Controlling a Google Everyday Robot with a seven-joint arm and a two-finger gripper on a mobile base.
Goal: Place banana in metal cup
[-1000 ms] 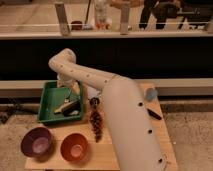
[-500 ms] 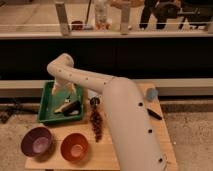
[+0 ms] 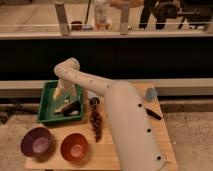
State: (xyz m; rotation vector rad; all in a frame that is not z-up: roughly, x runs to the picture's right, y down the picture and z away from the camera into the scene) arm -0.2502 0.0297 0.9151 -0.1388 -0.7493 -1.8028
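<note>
Your tool (image 3: 63, 93) is down inside the green tray (image 3: 54, 120) at the back left of the counter (image 3: 102, 152), hanging from the bent arm (image 3: 127, 125) that reaches across from the right. Its fingers are spread wide, and you have nothing pinched that can be made out.

Right at the tool's tip lies a pale yellow shape that is one of your own fingers. A dark object (image 3: 71, 108) sits just in front and to the right of it, in the same tray.

Further out, the greyish cup near the counter's far right edge reads as the metal cup (image 3: 151, 93). It stands well apart from the tray, with the arm's own bulk between them.

So the relation to mind is this: the objects in the tray lie further to the front, not straight below you. Close across the banana's short width, then carry it rightwards over the tray wall to the cup.
</note>
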